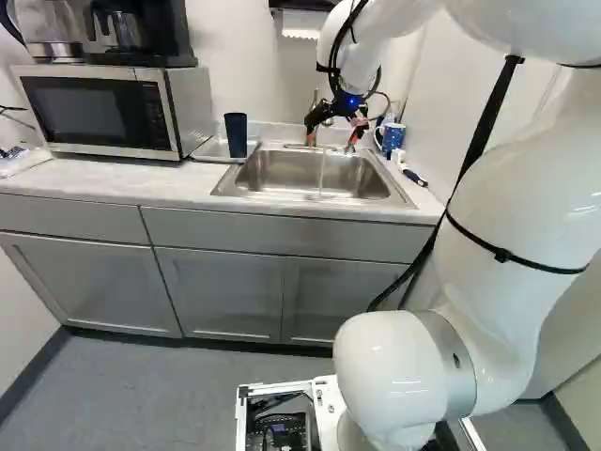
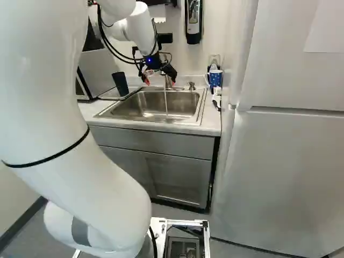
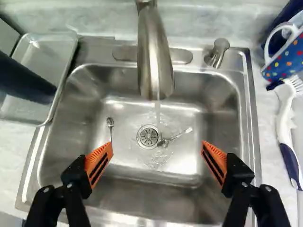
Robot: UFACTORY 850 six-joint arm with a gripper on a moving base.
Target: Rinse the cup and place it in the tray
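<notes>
Dark cup [image 3: 23, 80], rim beyond wrist view, tray [image 3: 49, 52] partly hidden

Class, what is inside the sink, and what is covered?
The sink holds a drain, running water, one spoon apart from the drain and another spoon at its edge. The faucet and tool cover parts of the walls; below the drain is hidden.

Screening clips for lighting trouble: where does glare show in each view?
Wrist view: bright streaks along the curved steel faucet and across the rectangular steel sink; left base view: small highlights on the glossy white arm; right base view: reflections in that sink.
</notes>
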